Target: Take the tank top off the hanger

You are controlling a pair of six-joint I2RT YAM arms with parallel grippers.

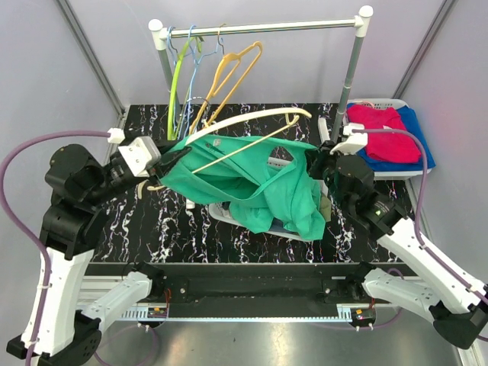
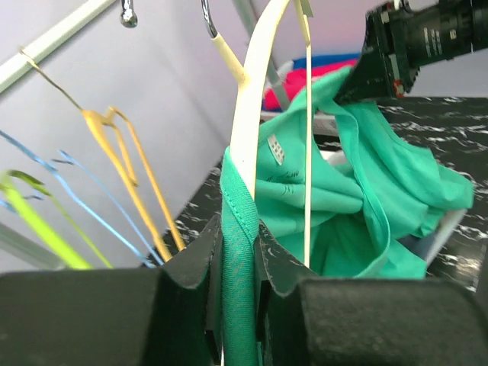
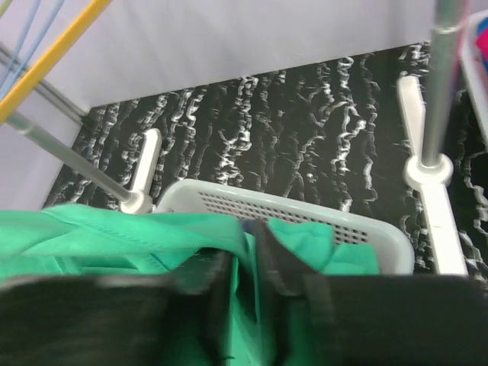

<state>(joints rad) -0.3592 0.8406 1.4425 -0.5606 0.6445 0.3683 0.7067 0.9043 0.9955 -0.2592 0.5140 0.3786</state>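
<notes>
A green tank top (image 1: pixel 267 187) hangs from a cream hanger (image 1: pixel 244 122) held in the air over the table middle. My left gripper (image 1: pixel 177 155) is shut on the tank top's strap and the hanger's left end; in the left wrist view the strap (image 2: pixel 242 252) and hanger arm (image 2: pixel 255 114) run between its jaws. My right gripper (image 1: pixel 314 162) is shut on the tank top's right edge; in the right wrist view the green cloth (image 3: pixel 152 236) is pinched between its fingers.
A clothes rail (image 1: pixel 259 29) at the back carries green, blue and yellow hangers (image 1: pixel 229 72). A white basket (image 1: pixel 229 216) lies under the tank top. A second basket (image 1: pixel 412 171) with red and blue clothes stands at the back right.
</notes>
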